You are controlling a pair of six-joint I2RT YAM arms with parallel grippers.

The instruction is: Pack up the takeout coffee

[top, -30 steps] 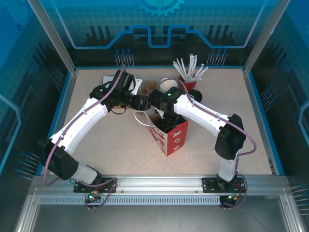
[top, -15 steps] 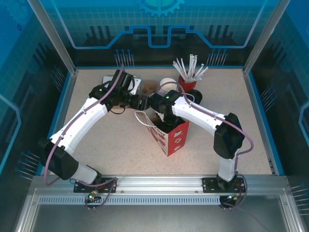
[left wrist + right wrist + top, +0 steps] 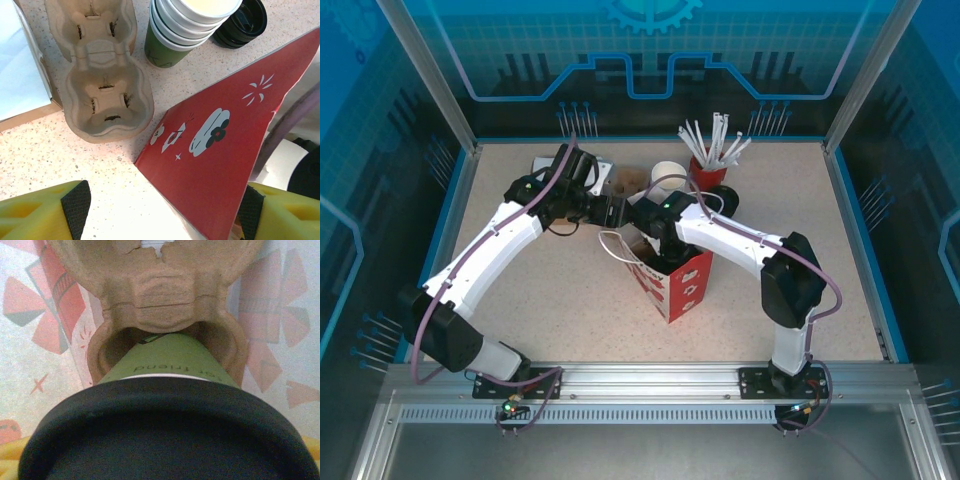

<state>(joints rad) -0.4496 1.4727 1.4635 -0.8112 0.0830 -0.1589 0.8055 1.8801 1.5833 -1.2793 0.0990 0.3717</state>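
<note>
The takeout coffee (image 3: 170, 362) is an olive-green cup under a black lid (image 3: 165, 430). Its base sits in a pocket of a brown pulp carrier (image 3: 165, 295) inside the red paper bag (image 3: 682, 285). My right gripper (image 3: 165, 460) reaches down into the bag's mouth and is shut on the cup, with yellow fingertips (image 3: 10, 460) just showing at the lower corners. My left gripper (image 3: 162, 215) stands open at the bag's far-left corner. The red bag wall (image 3: 215, 150) lies close against its right pad (image 3: 250, 210), and its left pad (image 3: 75, 205) is over bare table.
Behind the bag lie an empty pulp carrier (image 3: 97, 75), a stack of white-rimmed green cups (image 3: 185, 30) and a pile of black lids (image 3: 242, 22). A red cup of white straws (image 3: 710, 170) stands at the back right. A white sheet (image 3: 20, 60) lies at the back left.
My right arm has shifted a little lower into the bag. The left arm has held still.
</note>
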